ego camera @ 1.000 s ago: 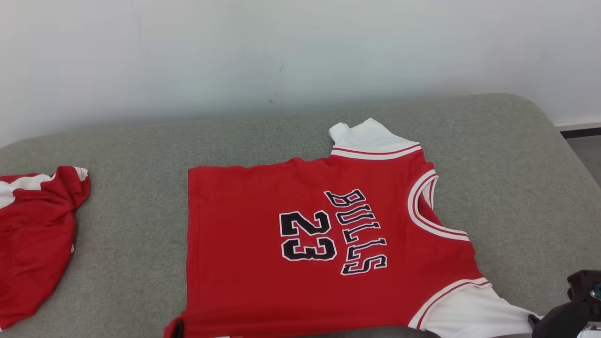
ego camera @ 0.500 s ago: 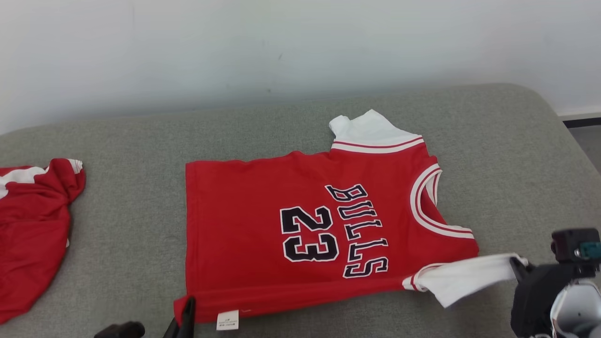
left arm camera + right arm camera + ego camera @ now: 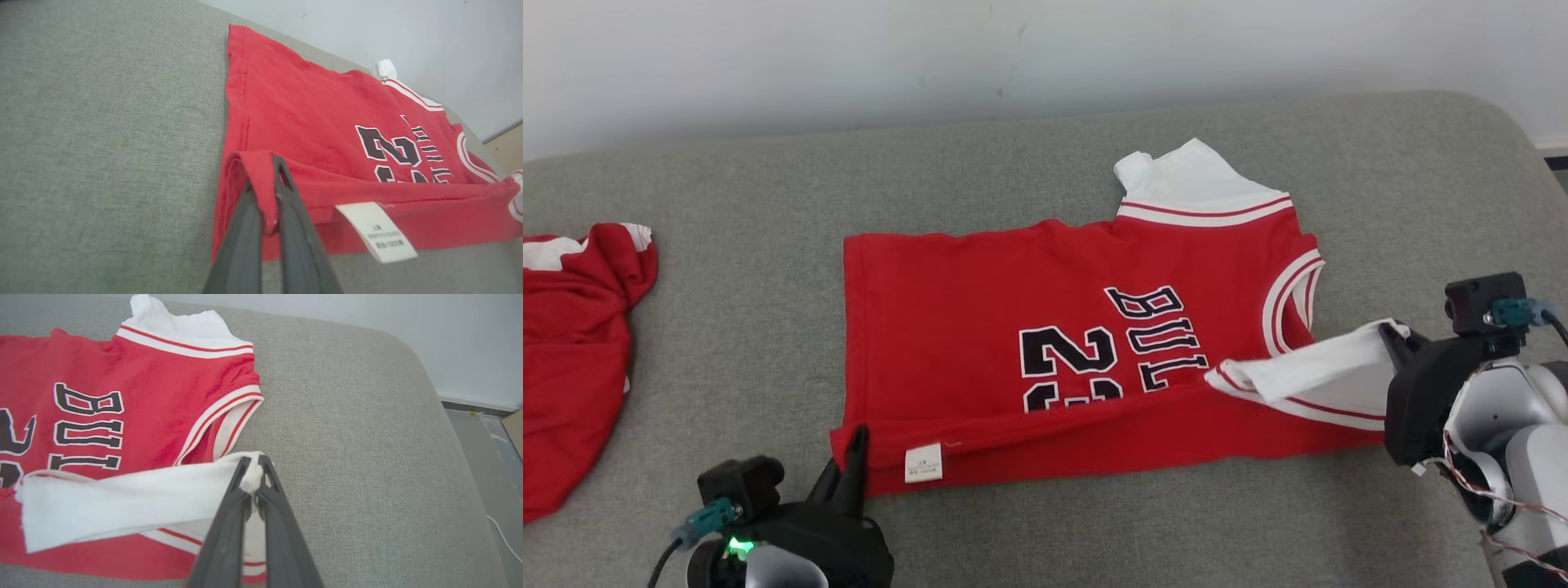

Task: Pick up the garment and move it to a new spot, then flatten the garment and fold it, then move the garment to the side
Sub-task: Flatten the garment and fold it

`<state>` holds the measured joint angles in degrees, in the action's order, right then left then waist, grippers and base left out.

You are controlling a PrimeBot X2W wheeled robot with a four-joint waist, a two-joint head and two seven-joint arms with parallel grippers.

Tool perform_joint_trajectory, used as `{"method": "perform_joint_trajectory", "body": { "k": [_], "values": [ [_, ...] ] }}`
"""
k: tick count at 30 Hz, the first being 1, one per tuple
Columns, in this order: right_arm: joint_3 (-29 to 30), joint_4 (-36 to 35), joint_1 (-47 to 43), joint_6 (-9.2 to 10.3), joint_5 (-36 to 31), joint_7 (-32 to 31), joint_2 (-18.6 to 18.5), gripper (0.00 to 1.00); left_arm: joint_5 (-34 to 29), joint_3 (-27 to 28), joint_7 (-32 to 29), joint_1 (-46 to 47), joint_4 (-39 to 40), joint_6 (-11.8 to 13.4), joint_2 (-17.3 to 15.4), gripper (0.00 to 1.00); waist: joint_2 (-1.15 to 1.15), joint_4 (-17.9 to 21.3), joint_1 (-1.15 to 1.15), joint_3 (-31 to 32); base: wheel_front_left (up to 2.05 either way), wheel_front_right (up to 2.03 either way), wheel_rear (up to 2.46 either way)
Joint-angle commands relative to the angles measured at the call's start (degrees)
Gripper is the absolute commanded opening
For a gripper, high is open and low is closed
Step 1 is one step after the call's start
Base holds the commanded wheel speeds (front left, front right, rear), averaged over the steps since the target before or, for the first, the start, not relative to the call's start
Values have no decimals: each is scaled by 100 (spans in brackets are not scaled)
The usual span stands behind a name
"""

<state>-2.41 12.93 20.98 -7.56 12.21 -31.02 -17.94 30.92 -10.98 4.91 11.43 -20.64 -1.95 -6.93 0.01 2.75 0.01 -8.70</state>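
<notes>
Head view — jersey [image 3: 980, 310] in left hand [image 3: 853, 445]

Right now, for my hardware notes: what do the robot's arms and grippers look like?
The left gripper and right gripper each have two long dark-grey fingers on a black housing with a teal connector. A green light glows on the left one. The right forearm is pale grey, with thin wires alongside.

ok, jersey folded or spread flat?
Partly folded jersey: left tool and right tool hold its near edge turned over the front, hiding part of the 23.
</notes>
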Motion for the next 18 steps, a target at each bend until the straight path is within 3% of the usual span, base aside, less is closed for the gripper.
{"method": "perform_joint_trajectory", "body": {
  "k": [1,9,10,11,12,18],
  "values": [
    [-25,77,98,16,49,61,-56,0,-31,13,43,122,-49,17,5,0,-1,-66,-1,-161,0,0,0],
    [-295,771,738,16,90,538,-157,0,19,7,173,640,-476,4,64,0,-1,-139,-1,-385,0,0,0],
    [-346,893,845,16,128,673,-142,39,41,7,192,711,-568,-3,80,24,-1,-147,-1,-411,0,0,0],
    [-344,958,886,16,146,746,-115,100,43,16,227,745,-606,21,86,70,-1,-150,-1,-421,0,0,0],
    [-379,1004,927,16,184,827,-82,100,49,20,245,777,-640,28,95,100,-1,-155,-1,-429,0,0,0],
    [-490,1265,1019,16,404,970,-57,100,-93,-13,581,832,-773,62,76,100,-1,-164,-1,-367,0,0,0]
  ]
}}
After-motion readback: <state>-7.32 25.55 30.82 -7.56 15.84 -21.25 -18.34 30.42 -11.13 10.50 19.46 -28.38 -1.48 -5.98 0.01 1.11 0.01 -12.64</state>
